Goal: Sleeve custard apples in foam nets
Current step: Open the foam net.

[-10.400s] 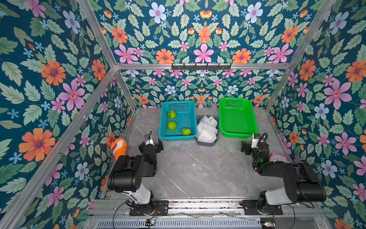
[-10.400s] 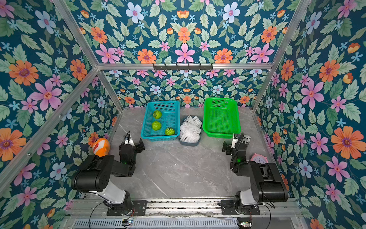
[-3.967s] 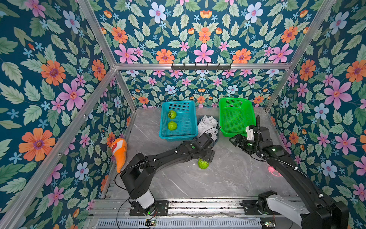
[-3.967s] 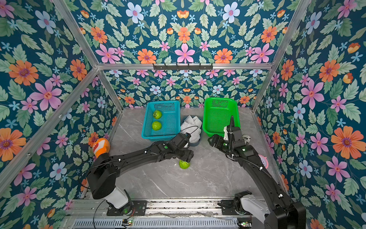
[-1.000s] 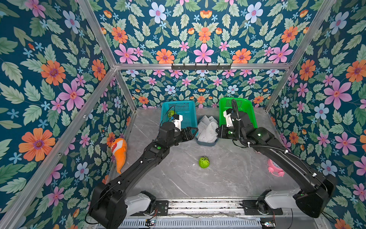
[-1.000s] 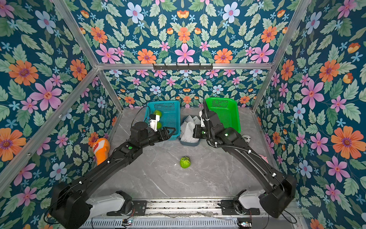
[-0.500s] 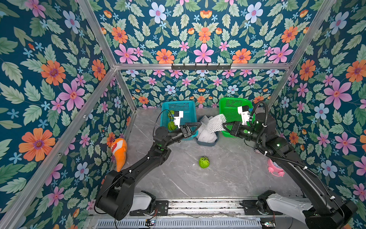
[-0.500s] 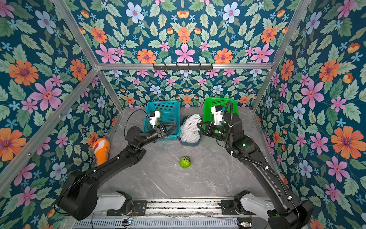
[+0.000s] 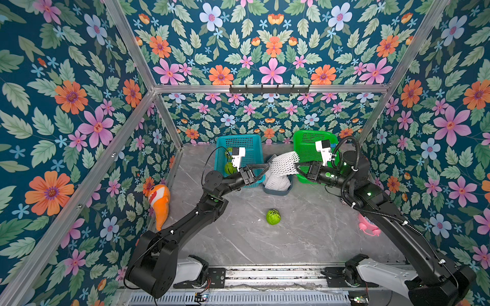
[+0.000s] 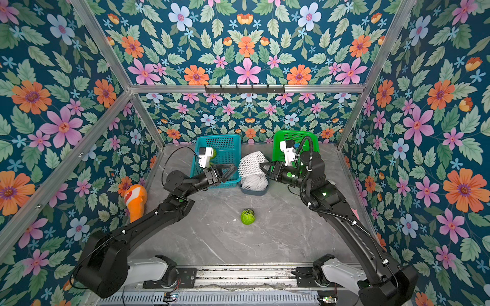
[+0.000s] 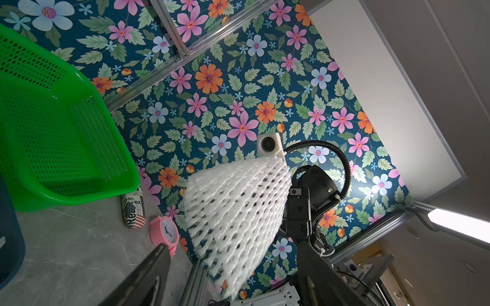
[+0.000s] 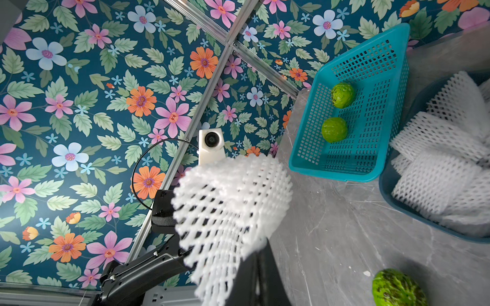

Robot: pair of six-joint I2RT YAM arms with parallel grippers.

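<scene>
My right gripper (image 9: 299, 168) (image 12: 250, 261) is shut on one end of a white foam net (image 9: 282, 164) (image 10: 252, 161) and holds it level in the air above the tray of nets. My left gripper (image 9: 261, 169) (image 11: 233, 280) is open. The net's free end (image 11: 236, 209) hangs between its spread fingers (image 11: 148, 275), which do not squeeze it. One custard apple (image 9: 273, 216) (image 10: 248, 216) lies on the table in front. Two more custard apples (image 12: 342, 94) (image 12: 334, 129) sit in the teal basket (image 9: 240, 140). Further foam nets (image 12: 437, 164) fill the dark blue tray (image 9: 278, 191).
A green basket (image 9: 307, 137) stands at the back right, behind my right wrist. An orange fish toy (image 9: 159, 201) leans on the left wall. A pink clock (image 9: 367, 227) and a printed can (image 11: 132, 209) lie by the right wall.
My right gripper has lifted a net off the tray and moved it left towards my left gripper. My left gripper has swung over from the custard apple on the table to the net's free end.
</scene>
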